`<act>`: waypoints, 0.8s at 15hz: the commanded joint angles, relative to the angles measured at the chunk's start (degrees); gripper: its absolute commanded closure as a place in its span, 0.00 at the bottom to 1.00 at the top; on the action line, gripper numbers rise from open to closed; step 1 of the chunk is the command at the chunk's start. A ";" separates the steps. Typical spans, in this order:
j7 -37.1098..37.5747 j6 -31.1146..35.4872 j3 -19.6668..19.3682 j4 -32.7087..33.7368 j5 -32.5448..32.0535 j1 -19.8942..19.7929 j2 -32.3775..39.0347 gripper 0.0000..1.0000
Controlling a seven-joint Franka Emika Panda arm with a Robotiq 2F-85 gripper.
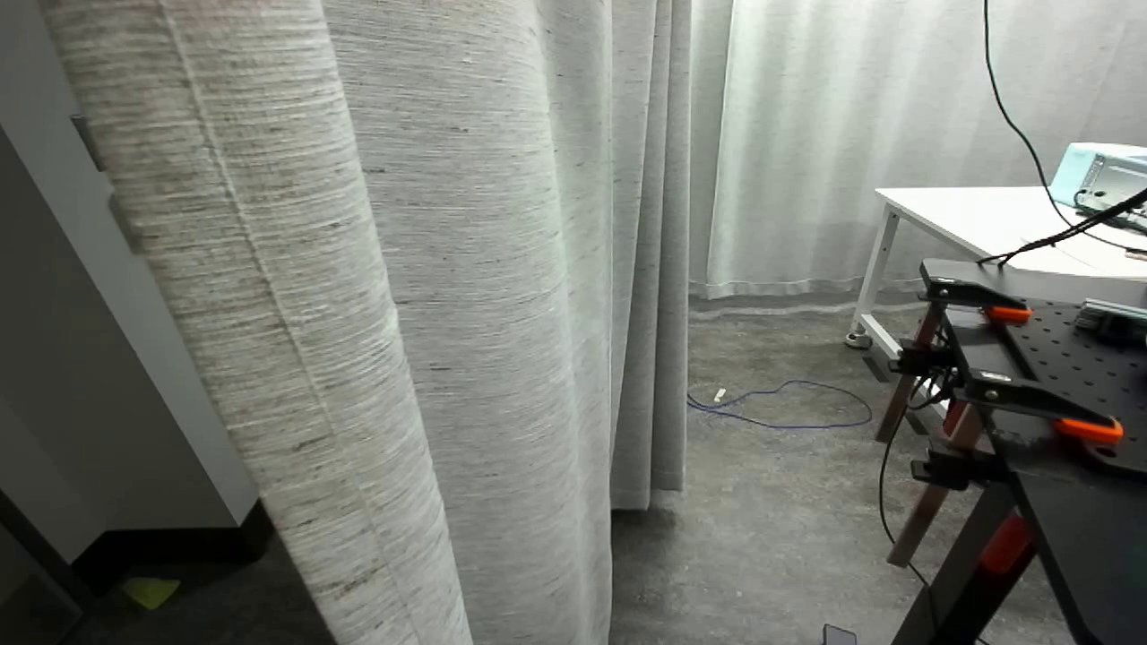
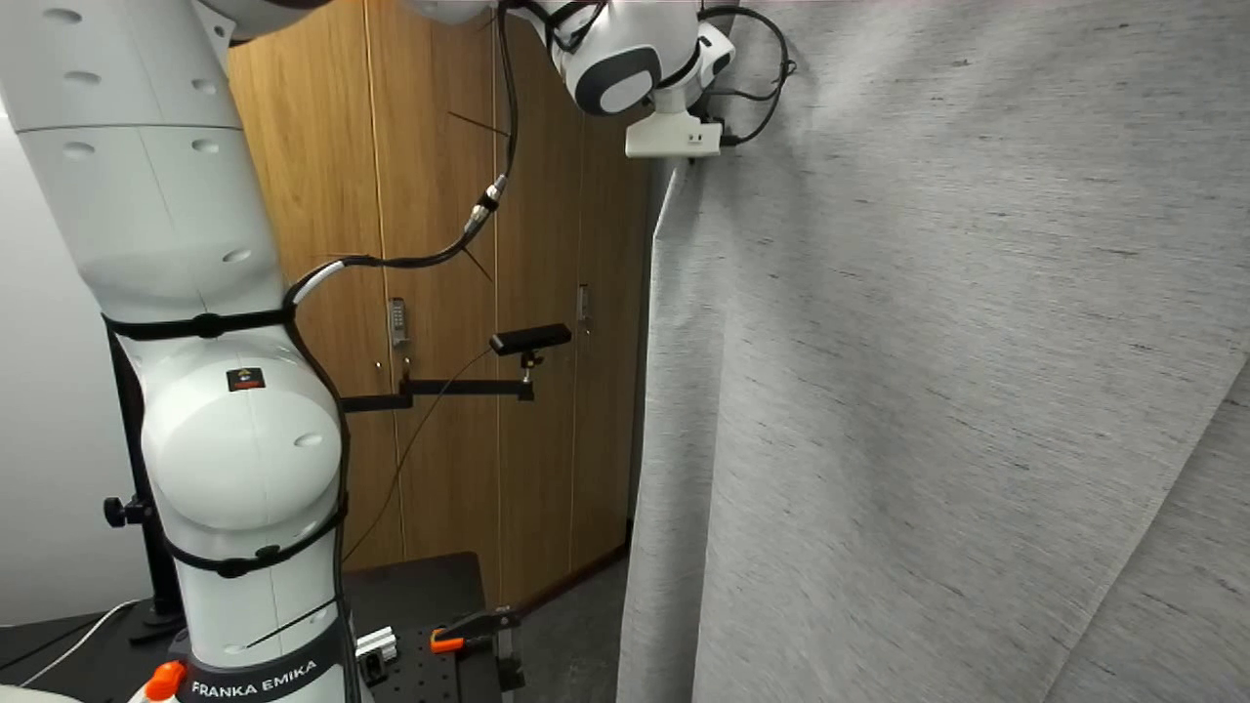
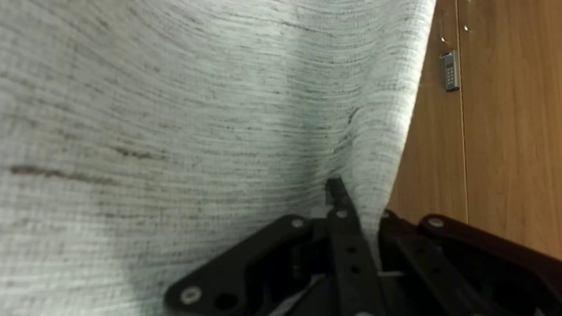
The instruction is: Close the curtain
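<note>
In an exterior view the arm [image 2: 239,449] stands tall at the left, strapped with black bands. Its lower part is nearly upright; the length above leans a little left, then runs out past the top edge, so the elbow is out of sight. The wrist [image 2: 645,49] shows again at the top, well to the right of the lower part, held high with a white block [image 2: 674,137] hanging at its end, right at the side edge of the curtain [image 2: 937,342]. A black cable [image 2: 420,261] bows between the arm's middle and the top of the picture, in front of a wooden cupboard [image 2: 439,195].

In the wrist view the claw [image 3: 362,204] is narrow, pinching the curtain by that edge: one finger [image 3: 340,215] lies against the near face, the other is partly hidden behind it, and the fabric runs down between the two.

The curtain hangs in deep folds in one exterior view. In an exterior view it is well left of the white desk [image 1: 977,210] and black tabletop [image 1: 1102,528], with a blue cord [image 1: 789,426] on the floor between.
</note>
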 commanded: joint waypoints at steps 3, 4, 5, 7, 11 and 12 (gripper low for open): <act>-0.46 -3.05 1.23 -2.72 1.21 1.68 2.16 0.99; -0.43 -3.05 1.23 -2.73 1.24 1.68 2.15 0.99; -0.31 -3.06 1.24 -2.75 1.12 1.63 2.13 0.99; -0.33 -3.10 1.22 -2.73 1.23 1.65 2.12 0.99; -0.02 -3.10 1.25 -2.78 0.95 1.57 2.08 0.99; 0.00 -3.09 1.25 -2.79 1.01 1.58 2.07 0.99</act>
